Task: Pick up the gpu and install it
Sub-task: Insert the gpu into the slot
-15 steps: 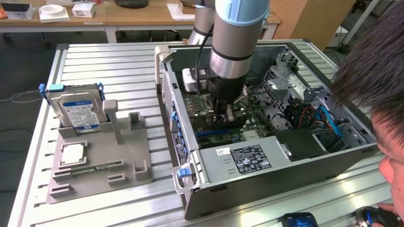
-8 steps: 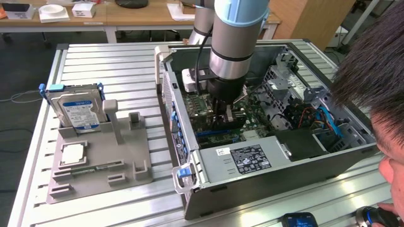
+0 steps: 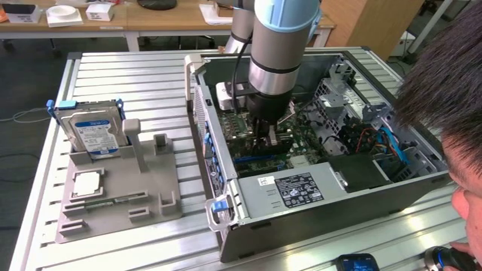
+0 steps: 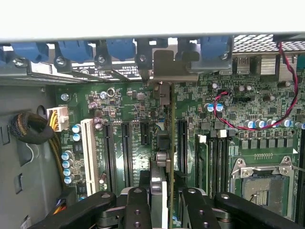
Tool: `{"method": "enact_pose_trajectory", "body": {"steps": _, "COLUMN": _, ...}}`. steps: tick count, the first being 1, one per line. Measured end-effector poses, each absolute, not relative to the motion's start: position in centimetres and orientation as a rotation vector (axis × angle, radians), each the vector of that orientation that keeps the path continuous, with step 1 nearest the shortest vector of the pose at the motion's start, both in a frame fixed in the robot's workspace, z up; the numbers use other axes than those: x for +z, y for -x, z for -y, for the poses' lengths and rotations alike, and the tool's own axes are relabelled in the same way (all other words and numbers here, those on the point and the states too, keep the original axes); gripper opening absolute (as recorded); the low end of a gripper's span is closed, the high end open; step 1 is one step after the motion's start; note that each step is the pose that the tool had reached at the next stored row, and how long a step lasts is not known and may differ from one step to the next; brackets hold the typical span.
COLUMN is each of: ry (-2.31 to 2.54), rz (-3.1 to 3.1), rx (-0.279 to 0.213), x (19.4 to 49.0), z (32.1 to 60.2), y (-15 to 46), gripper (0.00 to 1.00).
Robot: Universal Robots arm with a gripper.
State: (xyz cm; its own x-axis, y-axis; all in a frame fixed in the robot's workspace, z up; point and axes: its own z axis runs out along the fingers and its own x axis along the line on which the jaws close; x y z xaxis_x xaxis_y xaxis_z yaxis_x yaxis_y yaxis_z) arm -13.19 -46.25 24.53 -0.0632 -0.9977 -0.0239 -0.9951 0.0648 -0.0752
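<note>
- Between the black fingers (image 4: pixel 137 207) of the gripper (image 4: pixel 162 202) stands the gpu (image 4: pixel 159 183), seen edge-on in the wrist view; the jaws are clamped on it from both sides.
- Just past the grip, the card runs on edge straight across the motherboard (image 4: pixel 128 100), in line with the black expansion slots (image 4: pixel 125 152). Whether its lower edge sits in a slot cannot be told.
- At its far end, the card's metal bracket (image 4: pixel 167 67) meets the rear wall of the case, under a row of blue latches (image 4: pixel 76 50).
- To one side of the card lies a white slot (image 4: pixel 88 152); to the other, the bare processor socket (image 4: pixel 259 183) and a looping red-and-black wire (image 4: pixel 286 95).
- Around all this is the open computer case (image 3: pixel 301 231), lying on its side on a ribbed metal table (image 3: pixel 128 73), with the arm (image 3: pixel 275 51) reaching down into it and a labelled power supply (image 3: pixel 297 189) beside the board.
- On the exterior view's left, well apart from the case, a grey holder (image 3: pixel 150 192) carries an upright hard drive (image 3: pixel 90 132) and a flat processor chip (image 3: pixel 87 183).
- At the exterior view's right edge, a person's head (image 3: pixel 452 84) leans over the case.
- Farthest back, wooden desks (image 3: pixel 150 20) hold white boxes.
</note>
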Motion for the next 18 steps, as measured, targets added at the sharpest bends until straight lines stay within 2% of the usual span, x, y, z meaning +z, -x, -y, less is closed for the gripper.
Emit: {"method": "enact_pose_trajectory", "body": {"steps": 18, "ry": 2.103, "rz": -2.242, "rx": -0.063, "x": 24.36, "z": 46.16, "y": 13.34, "gripper": 0.30}}
